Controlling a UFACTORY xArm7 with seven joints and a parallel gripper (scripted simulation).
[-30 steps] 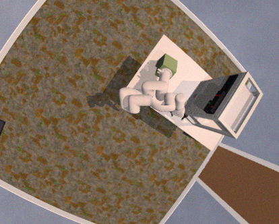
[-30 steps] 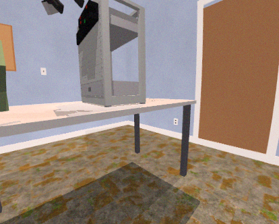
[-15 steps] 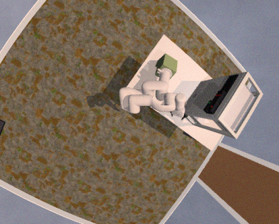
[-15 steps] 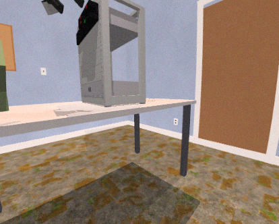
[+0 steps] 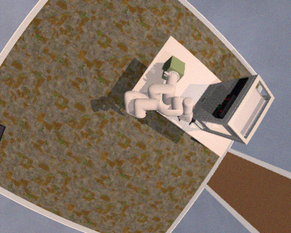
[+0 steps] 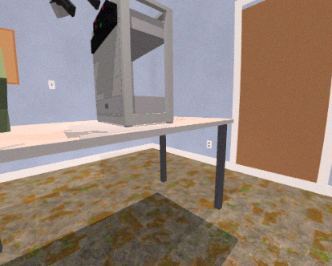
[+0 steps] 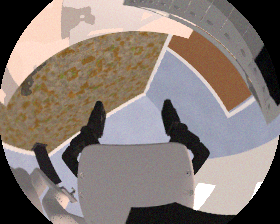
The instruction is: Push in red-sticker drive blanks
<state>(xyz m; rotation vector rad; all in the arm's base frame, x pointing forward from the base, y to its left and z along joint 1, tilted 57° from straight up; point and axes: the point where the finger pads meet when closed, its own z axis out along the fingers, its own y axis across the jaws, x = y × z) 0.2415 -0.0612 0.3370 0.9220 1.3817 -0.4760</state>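
The grey open rack (image 5: 246,116) (image 6: 128,80) stands on the table's right end. Near its top sits the black storage chassis front (image 5: 228,98) (image 6: 105,25). Small red stickers (image 6: 103,7) and a green one (image 6: 101,26) show on its blanks; I cannot tell from here which blanks stand out. My gripper (image 7: 133,106) (image 5: 192,121) is open and empty. It hangs in the air in front of the rack's upper face, apart from it, at about chassis height. In the wrist view the rack's grey face (image 7: 188,3) lies at the top right, beyond the fingers.
A pale table (image 5: 191,71) (image 6: 48,136) carries the rack and a green box (image 5: 173,66) (image 6: 3,92) beside the arm's base. A brown door (image 6: 285,88) (image 5: 253,191) is on the right wall. The table's edge lies close behind the rack.
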